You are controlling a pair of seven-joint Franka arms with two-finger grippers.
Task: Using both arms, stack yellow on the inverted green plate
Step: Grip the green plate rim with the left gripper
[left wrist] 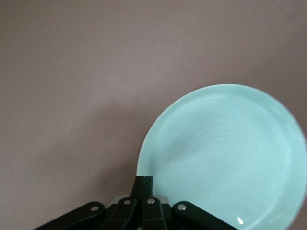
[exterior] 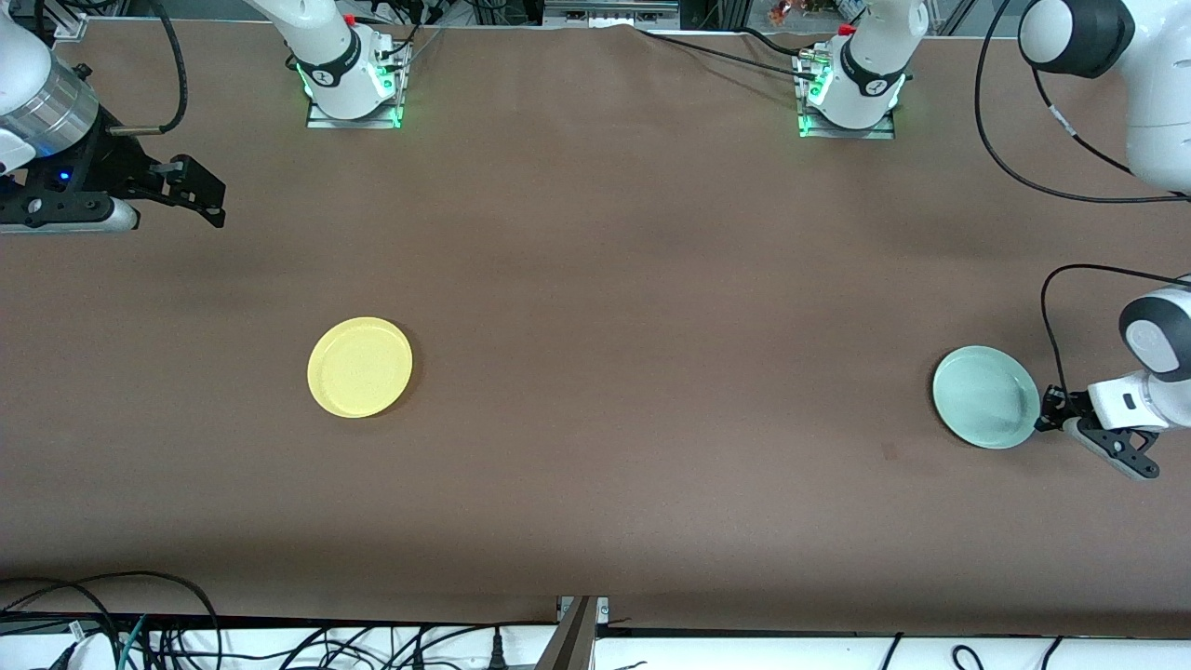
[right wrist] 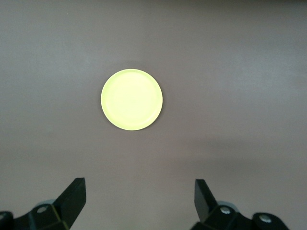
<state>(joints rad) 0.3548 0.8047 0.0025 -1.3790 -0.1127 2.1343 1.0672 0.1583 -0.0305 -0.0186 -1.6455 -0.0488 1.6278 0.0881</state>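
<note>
- My left gripper (exterior: 1050, 410) sits low at the table's edge on the left arm's end, its fingers (left wrist: 143, 184) pinched together just above the rim of the green plate (exterior: 986, 396). In my left wrist view the two black tips meet right at the plate's edge, so I judge the rim is not clamped between them.
- The green plate lies near that same end of the table (exterior: 595, 279), about midway between the robots' edge and the front camera's edge. Its hollow side faces up, with the raised rim showing all round, so it is not yet inverted.
- The step in hand, as I read it, is the first one: taking hold of the green plate in order to turn it over.
- The next move calls for opening my fingers, lowering them to take the rim, lifting it, rolling my wrist until the plain underside faces up, then laying the plate flat. With such a thin edge grip the plate could slip or swing, so I would go slowly.
- The yellow plate (exterior: 359, 367) rests flat and hollow side up toward the right arm's end of the table, well apart from the green one, and nothing touches it.
- My right gripper (exterior: 191, 191) hangs high over the table's corner at the right arm's end, near the robots' edge, its jaws spread wide and empty. Its wrist view looks down on the yellow plate from well off. That arm waits.
</note>
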